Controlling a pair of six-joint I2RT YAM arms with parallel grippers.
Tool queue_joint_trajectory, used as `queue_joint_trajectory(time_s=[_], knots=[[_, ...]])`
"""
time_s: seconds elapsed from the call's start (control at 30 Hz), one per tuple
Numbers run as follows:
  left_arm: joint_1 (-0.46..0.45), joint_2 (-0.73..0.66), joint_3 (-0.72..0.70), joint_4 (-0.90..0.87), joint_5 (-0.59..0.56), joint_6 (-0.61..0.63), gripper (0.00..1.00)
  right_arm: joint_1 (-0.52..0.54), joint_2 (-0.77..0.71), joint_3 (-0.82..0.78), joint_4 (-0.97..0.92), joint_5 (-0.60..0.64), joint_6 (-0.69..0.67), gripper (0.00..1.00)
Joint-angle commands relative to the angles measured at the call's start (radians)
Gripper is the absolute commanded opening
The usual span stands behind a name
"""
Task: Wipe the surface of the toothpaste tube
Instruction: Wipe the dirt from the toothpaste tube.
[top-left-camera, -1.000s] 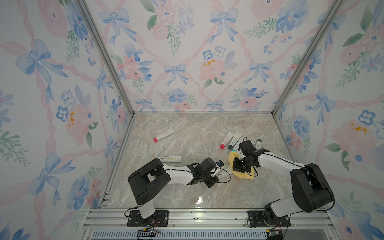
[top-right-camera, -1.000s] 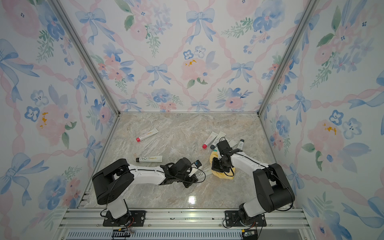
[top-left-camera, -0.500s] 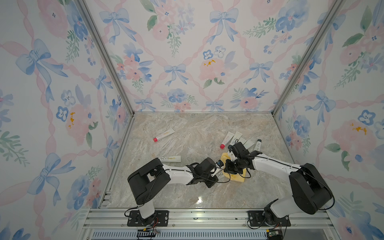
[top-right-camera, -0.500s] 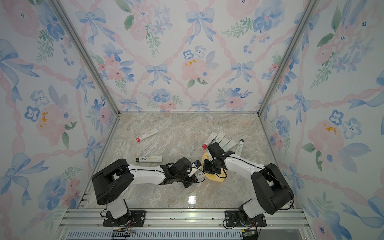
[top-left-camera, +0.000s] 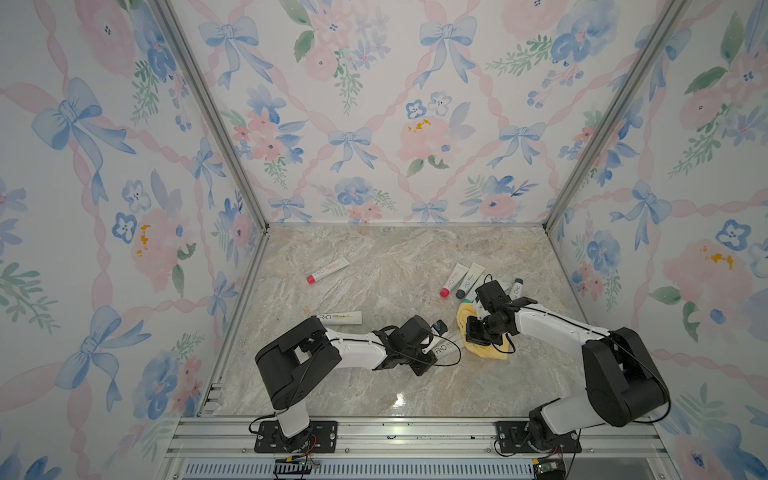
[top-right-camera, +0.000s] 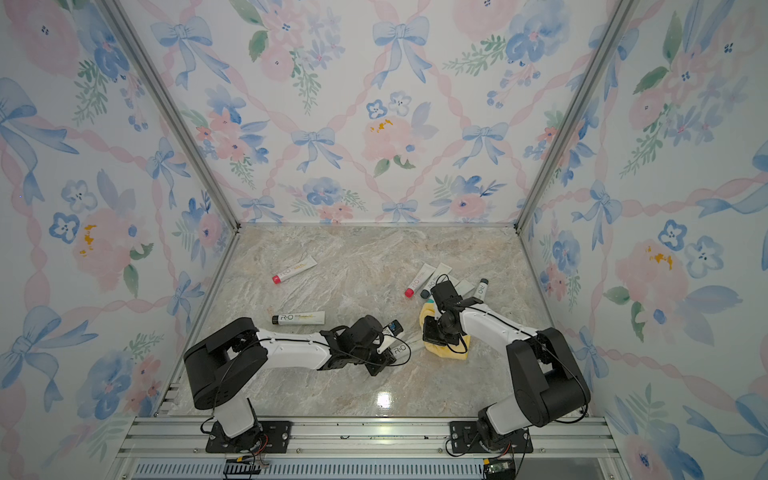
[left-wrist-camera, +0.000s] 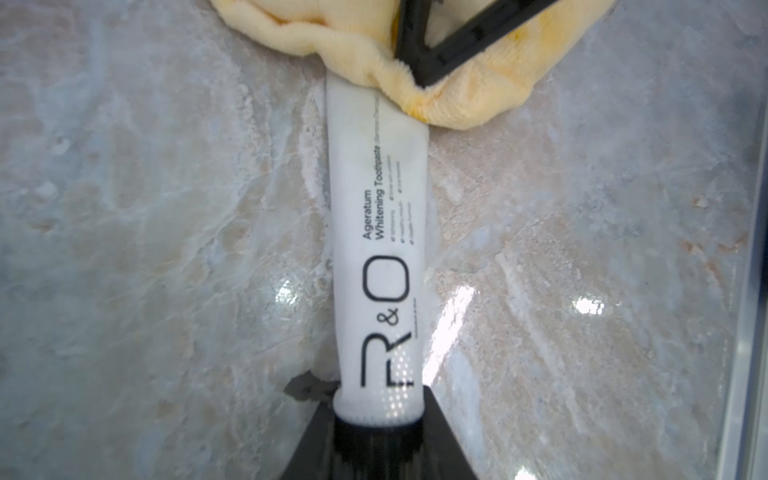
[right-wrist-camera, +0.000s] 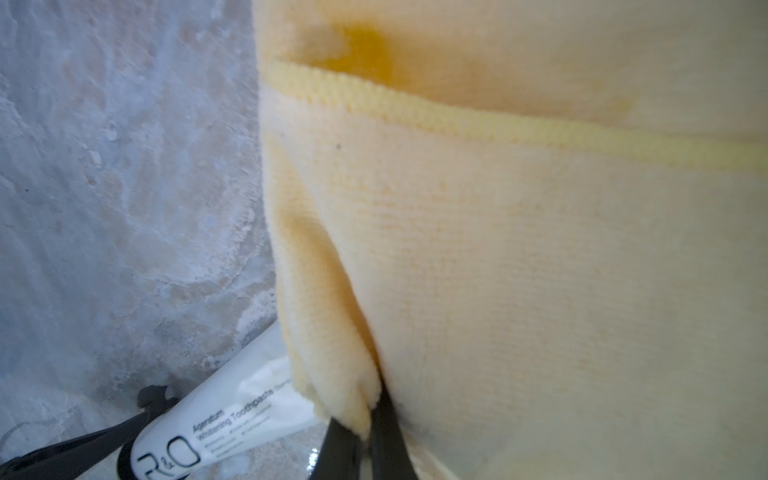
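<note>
The wipe looks well under way: the left jaws clamp the cap end of the tube (left-wrist-camera: 378, 249), low at the front middle of the table (left-wrist-camera: 166, 208), while the right jaws, pinched tight on the cloth (left-wrist-camera: 353, 45), lay it over the tail only, the printed body already wiped over.

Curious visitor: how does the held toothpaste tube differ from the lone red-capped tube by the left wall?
Caps: held tube black, lone tube red. The held tube sits clamped in the left gripper, yellow cloth on its tail; the lone tube lies free. Both white, R&O-branded.
</note>
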Motion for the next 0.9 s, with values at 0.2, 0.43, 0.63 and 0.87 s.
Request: queue_joint_trajectory(time_s=[0.2,0.43,0.63,0.87], knots=[[-0.003,0.011,-0.025,-0.056,-0.007,0.013,0.25,0.151,0.061,-0.018,0.08,-0.164,0.099,0.07],[-0.003,0.011,-0.025,-0.055,-0.008,0.013,0.25,0.219,0.004,-0.012,0.098,-0.226,0.171,0.08],[-0.004,0.012,-0.025,-0.055,-0.013,0.012,0.24,0.173,0.026,-0.015,0.063,-0.17,0.124,0.07],[-0.004,-0.032,-0.05,-0.055,-0.05,-0.001,0.24,0.023,0.004,-0.066,0.036,-0.098,0.052,0.07]])
